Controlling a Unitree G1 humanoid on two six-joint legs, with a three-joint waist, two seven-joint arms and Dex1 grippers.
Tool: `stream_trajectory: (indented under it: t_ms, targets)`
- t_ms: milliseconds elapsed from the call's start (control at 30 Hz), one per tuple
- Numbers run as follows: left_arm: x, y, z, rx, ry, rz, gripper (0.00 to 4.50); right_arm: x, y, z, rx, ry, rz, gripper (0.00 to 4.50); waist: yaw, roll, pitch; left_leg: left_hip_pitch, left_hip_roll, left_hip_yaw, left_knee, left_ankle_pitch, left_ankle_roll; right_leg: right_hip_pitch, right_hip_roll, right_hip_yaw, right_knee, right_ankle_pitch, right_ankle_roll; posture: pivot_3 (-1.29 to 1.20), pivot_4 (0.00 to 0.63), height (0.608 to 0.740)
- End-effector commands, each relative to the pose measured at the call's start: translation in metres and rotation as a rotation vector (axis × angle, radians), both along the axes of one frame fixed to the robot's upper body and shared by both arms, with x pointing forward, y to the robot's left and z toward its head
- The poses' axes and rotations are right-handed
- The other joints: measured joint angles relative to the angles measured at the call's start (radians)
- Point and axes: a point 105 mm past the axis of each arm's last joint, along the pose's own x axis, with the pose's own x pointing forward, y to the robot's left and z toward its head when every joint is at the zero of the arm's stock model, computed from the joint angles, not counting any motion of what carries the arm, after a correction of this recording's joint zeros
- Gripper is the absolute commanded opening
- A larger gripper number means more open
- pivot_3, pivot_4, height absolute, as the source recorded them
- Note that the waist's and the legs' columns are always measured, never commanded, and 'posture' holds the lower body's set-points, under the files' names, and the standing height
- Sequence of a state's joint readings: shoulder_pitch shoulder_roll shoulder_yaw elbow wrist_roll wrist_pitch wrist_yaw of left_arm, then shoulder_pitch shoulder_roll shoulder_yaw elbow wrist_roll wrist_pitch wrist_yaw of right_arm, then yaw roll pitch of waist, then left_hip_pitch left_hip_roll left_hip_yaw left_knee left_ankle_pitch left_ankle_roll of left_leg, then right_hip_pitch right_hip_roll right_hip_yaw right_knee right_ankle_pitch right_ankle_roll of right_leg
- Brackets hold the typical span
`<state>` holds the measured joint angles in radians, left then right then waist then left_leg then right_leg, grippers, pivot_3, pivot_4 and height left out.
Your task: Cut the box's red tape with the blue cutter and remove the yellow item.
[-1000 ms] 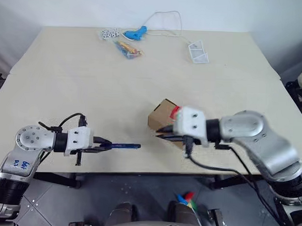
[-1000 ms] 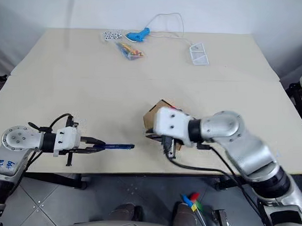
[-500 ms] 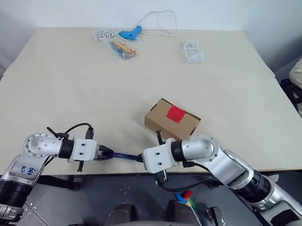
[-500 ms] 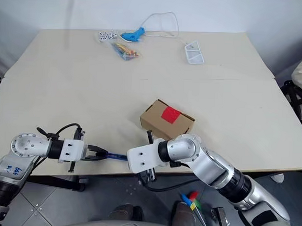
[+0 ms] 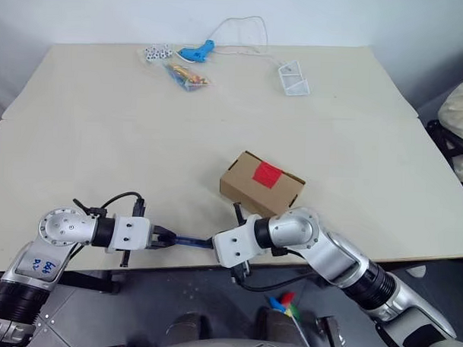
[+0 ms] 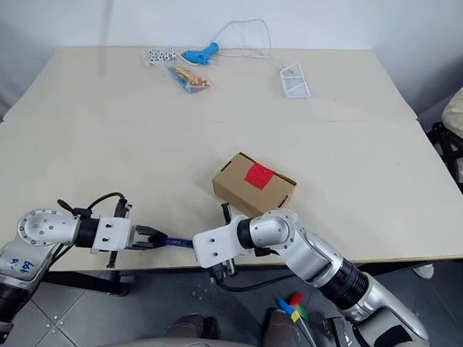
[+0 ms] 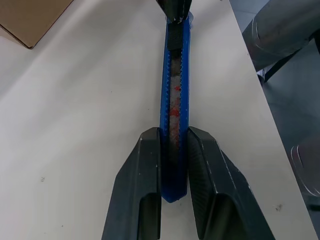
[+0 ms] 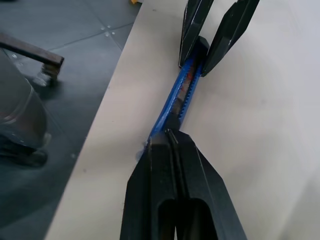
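Nearest to me, right along the table's (image 5: 80, 138) front edge, my left gripper (image 7: 173, 150) is clamped on one end of the blue cutter (image 7: 175, 100), which lies level and parallel to that edge. My right gripper (image 8: 170, 137) meets the cutter's other end, its fingers pressed together at the tip of the stick; I cannot tell whether they pinch it or only touch it. Past the edge the floor drops away, so there is little room on the near side.

Just beyond my right wrist sits the box (image 5: 261, 186), flaps closed, the red tape (image 5: 267, 173) intact across its top. What it holds I cannot see. Bare tabletop surrounds the box on every side.

At the far edge lie a light-blue corded tool (image 5: 199, 50), a packet of coloured sticks (image 5: 185, 74), some dice (image 5: 153, 54) and a small clear tray (image 5: 294, 77).
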<state>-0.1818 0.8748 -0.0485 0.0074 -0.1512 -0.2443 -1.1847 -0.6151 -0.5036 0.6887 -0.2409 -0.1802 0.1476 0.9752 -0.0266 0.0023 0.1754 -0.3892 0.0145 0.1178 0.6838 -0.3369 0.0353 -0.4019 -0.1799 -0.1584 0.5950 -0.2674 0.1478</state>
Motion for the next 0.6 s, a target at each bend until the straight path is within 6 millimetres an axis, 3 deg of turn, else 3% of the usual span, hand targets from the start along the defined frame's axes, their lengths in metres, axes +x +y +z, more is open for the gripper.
stream_trajectory:
  t_ms: [33,600]
  targets:
    - [-0.006,-0.002,0.002,0.007,0.003,-0.028,0.41,-0.001,-0.001,-0.008,-0.017,-0.005,0.010,0.05,-0.001,0.000,0.000,0.000,0.000,0.000,0.000,0.000,0.000,0.000,0.000,0.000,0.000,0.000,0.000,0.00,0.150,0.740]
    - [-0.007,-0.003,0.003,0.007,-0.007,-0.024,0.41,-0.004,0.019,-0.026,-0.011,0.010,0.050,0.05,-0.002,0.000,0.000,0.002,0.000,0.000,0.000,0.000,0.000,0.001,0.000,0.000,0.001,0.000,0.000,0.00,0.150,0.740]
